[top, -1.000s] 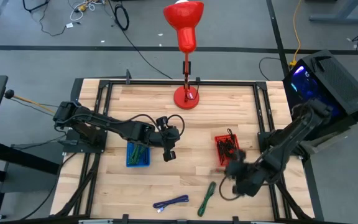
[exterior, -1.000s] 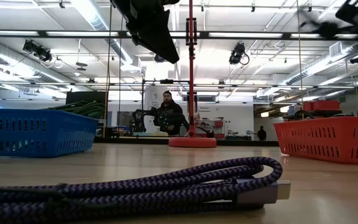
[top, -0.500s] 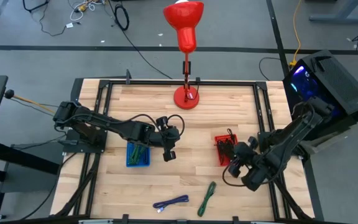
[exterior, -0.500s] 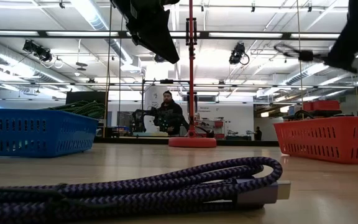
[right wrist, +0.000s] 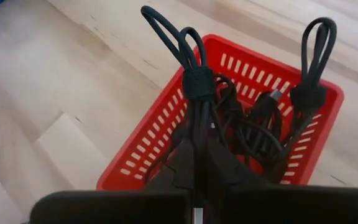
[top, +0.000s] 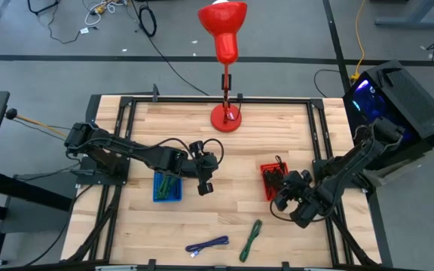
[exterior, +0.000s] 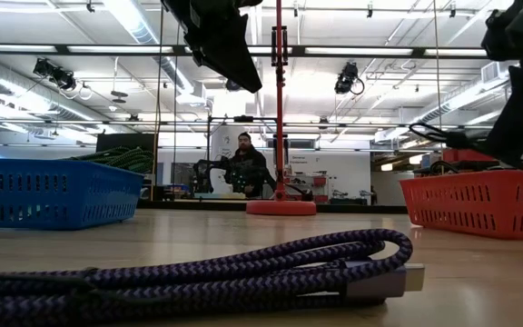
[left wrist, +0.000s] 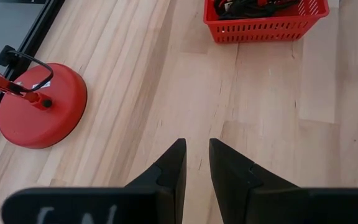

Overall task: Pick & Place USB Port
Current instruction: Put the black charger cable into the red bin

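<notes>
The right gripper point(right wrist: 194, 163) is clamped on a bundled black cable point(right wrist: 197, 84), light and floppy, best held at its tie, above the red basket point(right wrist: 166, 152) at lower right of the surface point(top: 232, 150). The left gripper point(left wrist: 196, 163) hovers mid-frame, nearly together.

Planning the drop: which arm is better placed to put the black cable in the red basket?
Right. Its claw is shut on the black cable above the red basket; the left claw hangs empty near the blue basket.

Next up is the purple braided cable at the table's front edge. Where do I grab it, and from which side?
Probably from straight above, across the middle of the purple braided cable: it lies flat on the wooden table as a narrow folded bundle, with bare wood both sides for the fingers.
</notes>
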